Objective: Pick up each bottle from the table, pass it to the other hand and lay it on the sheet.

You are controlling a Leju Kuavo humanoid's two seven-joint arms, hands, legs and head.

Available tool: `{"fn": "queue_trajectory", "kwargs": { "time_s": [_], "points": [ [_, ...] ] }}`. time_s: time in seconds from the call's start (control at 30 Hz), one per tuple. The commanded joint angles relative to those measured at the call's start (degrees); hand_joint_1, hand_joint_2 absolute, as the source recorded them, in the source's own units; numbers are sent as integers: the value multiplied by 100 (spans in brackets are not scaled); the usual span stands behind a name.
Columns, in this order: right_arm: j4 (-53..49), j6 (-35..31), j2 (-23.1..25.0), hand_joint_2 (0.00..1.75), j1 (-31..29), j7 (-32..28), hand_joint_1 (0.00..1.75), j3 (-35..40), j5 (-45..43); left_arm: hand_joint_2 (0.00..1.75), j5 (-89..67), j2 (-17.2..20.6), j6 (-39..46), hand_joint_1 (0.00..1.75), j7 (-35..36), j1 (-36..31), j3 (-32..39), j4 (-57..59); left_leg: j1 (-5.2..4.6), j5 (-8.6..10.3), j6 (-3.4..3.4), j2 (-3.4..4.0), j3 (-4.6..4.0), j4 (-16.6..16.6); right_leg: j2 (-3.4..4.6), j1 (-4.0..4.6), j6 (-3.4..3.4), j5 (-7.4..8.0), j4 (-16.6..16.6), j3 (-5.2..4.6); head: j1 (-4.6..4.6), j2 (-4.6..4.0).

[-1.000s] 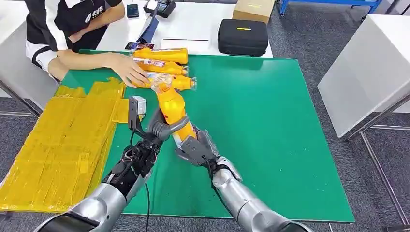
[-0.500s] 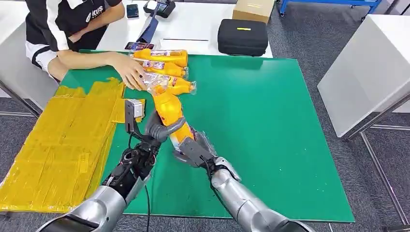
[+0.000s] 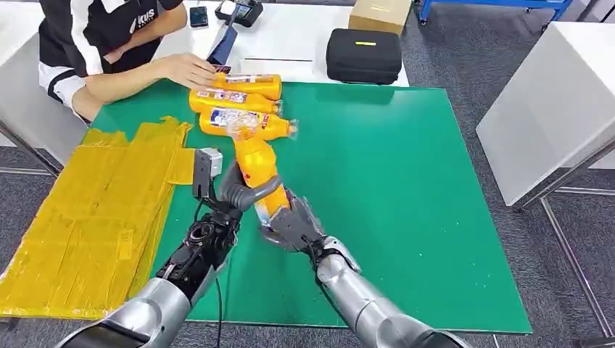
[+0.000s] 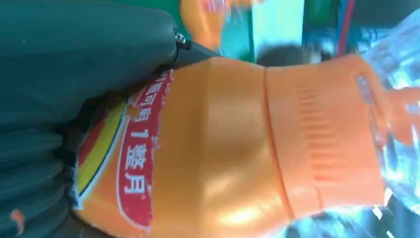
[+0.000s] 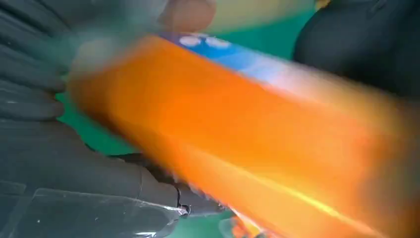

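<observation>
Nearest the robot, the right hand [image 3: 289, 226] cups the lower end of an orange bottle [image 3: 259, 170], its fingers wrapped round the base, while just beyond it the left hand [image 3: 239, 190] closes its thumb and fingers around the bottle's middle; the bottle is held between both, lifted off the green tabletop [image 3: 406, 181] and tilted with its neck pointing away from the robot. In the left wrist view the bottle [image 4: 237, 148] shows a glossy, smooth plastic skin with a printed label and a ribbed orange band near the neck, so it will likely be stiff but slippery, and, seemingly full, fairly heavy for its size. The waist under the shoulder, where the body narrows, looks the safest place to grip; the crinkled clear wrap near the neck would give poor purchase. To the bottle's left lies the yellow sheet [image 3: 94, 217]. Beyond the bottle three more bottles [image 3: 239, 105] lie side by side, with a person's hand [image 3: 187, 70] beside them.
</observation>
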Motion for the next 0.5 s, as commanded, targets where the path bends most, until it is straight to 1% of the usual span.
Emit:
{"fn": "queue_trajectory", "kwargs": {
  "time_s": [0.03, 0.07, 0.1, 0.13, 0.17, 0.23, 0.27, 0.3, 0.33, 0.37, 0.43, 0.47, 0.5],
  "points": [
    [-965, 157, -287, 175, 387, -459, 0, -491, -1212, 175, -1716, 626, 2561, 175, 22, -701, -522, 147, 4, -11, 2, -12, 20, 2, -5, 5, -24, -13, 3, 20, 2, 0],
    [-1292, 144, -394, 175, 554, -459, 0, -450, -1463, 175, -2081, 678, 2842, 175, 178, -773, -554, 205, 4, -20, 4, -18, 34, 7, -7, 6, -34, -23, 9, 35, 4, 0],
    [-1689, 244, -508, 175, 789, -459, 0, -411, -1636, 175, -2451, 785, 3079, 175, 317, -810, -675, 271, 3, -12, 4, -9, 28, 1, -1, 5, -25, -14, 1, 28, 2, 0],
    [-1842, 290, -558, 175, 894, -459, 0, -391, -1692, 175, -2573, 850, 3158, 175, 377, -800, -698, 310, 2, -8, 4, -5, 20, -1, 1, 4, -21, -9, 0, 17, 2, 0],
    [-2198, 228, -664, 175, 1117, -459, 0, -322, -1747, 175, -2998, 1003, 3543, 175, 594, -769, -775, 443, 2, -16, 5, -11, 36, 1, -2, 4, -29, -18, 3, 33, 0, 0],
    [-2628, 53, -772, 175, 1338, -459, 0, -321, -1880, 175, -3684, 1132, 4005, 175, 880, -786, -832, 624, 1, -8, 4, -10, 26, -6, -6, 2, -20, -11, -6, 28, 4, 0],
    [-2704, 41, -815, 175, 1377, -459, 0, -337, -1909, 175, -3774, 1159, 4009, 175, 936, -810, -824, 657, -2, -19, 6, -11, 46, -4, -5, 0, -29, -22, -2, 47, 4, 0],
    [-2704, 41, -815, 175, 1377, -459, 0, -337, -1909, 175, -3774, 1159, 4009, 175, 936, -810, -824, 657, -1, -20, 6, -3, 42, -2, 4, 0, -28, -20, -1, 41, 4, 0],
    [-2841, -58, -835, 175, 1441, -459, 0, -427, -1964, 175, -4094, 1165, 4089, 175, 1236, -903, -917, 776, 0, -14, 4, 0, 29, -1, 5, 2, -22, -13, -1, 27, 2, 0],
    [-3077, -81, -882, 175, 1598, -459, 0, -517, -1992, 175, -4682, 1179, 4151, 175, 1775, -1008, -1102, 862, 0, -25, 5, -5, 41, 6, 3, 1, -31, -25, 8, 38, 2, 0],
    [-3386, -73, -963, 175, 1851, -459, 0, -617, -1941, 175, -5583, 1255, 4224, 175, 2548, -1111, -1590, 994, 2, -8, 3, -19, 16, 0, -15, 3, -20, -14, 1, 18, 4, 0],
    [-3520, -33, -1011, 175, 1956, -459, 0, -704, -1927, 175, -5998, 1291, 4179, 175, 2913, -1152, -1805, 1048, 0, -24, 5, -28, 43, 7, -19, 1, -33, -33, 10, 44, 2, 0],
    [-3574, 9, -1040, 175, 1981, -459, 0, -775, -1943, 175, -6237, 1312, 4089, 175, 3108, -1200, -1933, 1096, 2, -10, 4, -21, 21, 0, -19, 3, -21, -18, -1, 24, 7, 0]
  ]
}}
